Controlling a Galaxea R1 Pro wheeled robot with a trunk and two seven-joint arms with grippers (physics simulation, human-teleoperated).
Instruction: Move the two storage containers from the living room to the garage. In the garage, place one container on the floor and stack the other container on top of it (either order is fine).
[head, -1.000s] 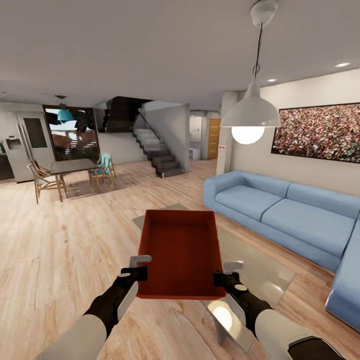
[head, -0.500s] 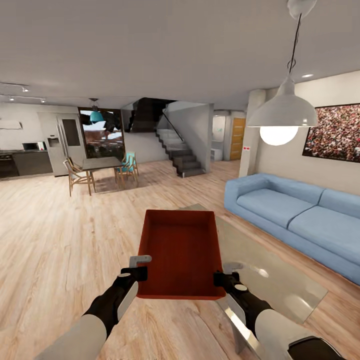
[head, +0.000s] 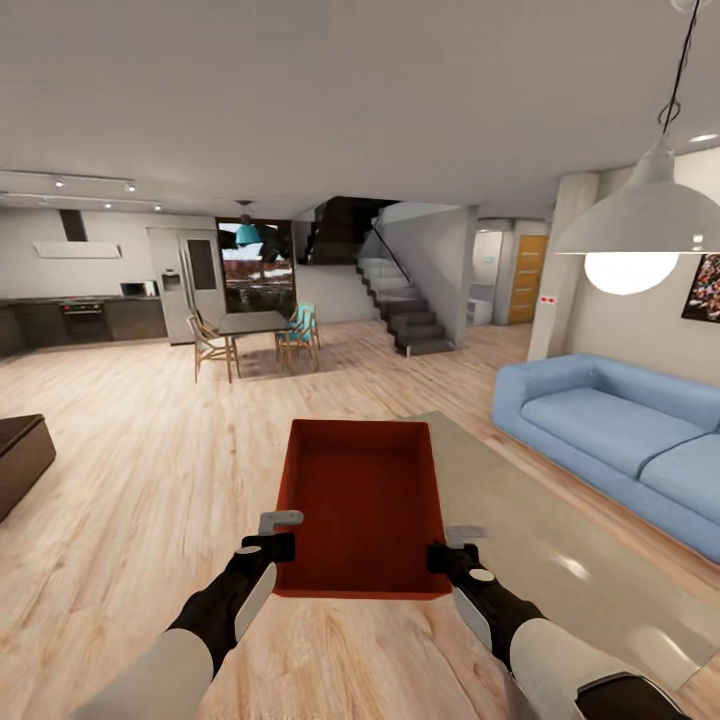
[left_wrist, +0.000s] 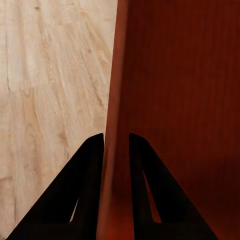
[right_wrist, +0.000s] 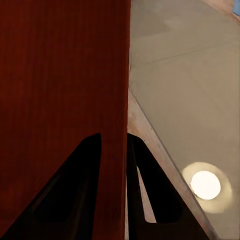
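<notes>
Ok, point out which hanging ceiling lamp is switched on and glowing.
The white pendant lamp above the blue sofa: its round bulb glows bright. The small teal pendant over the dining table shows no glow.

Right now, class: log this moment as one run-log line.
place: living room | held: storage container | left gripper: shut on wall | right gripper: shut on wall | garage: not reached

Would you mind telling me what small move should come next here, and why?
Probably keep driving out of the living room: both grippers, left gripper and right gripper, clamp the storage container by its side walls, and light wood floor lies underneath, not garage concrete.
</notes>
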